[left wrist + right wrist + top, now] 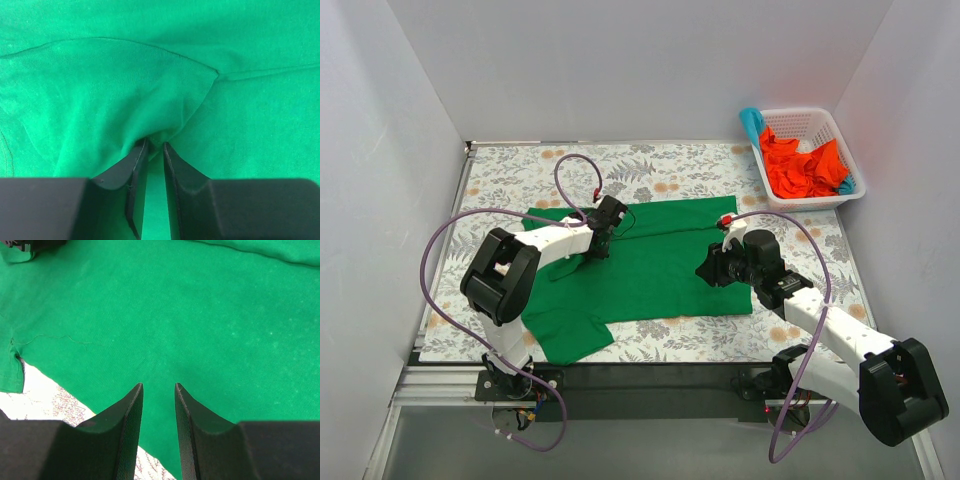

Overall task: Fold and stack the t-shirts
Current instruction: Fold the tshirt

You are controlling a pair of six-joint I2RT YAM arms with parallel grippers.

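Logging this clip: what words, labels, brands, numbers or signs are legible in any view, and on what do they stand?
None can be read in any view.
The green t-shirt shows no print or tag text.
The white basket and the floral table cover carry no lettering.

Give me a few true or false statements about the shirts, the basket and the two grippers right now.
The green t-shirt lies spread on the table. True.
The white basket is empty. False: it holds orange-red shirts.
The left gripper pinches a pucker of the green t-shirt. True.
The right gripper grips an orange shirt. False: it stands open over the green t-shirt, holding nothing.
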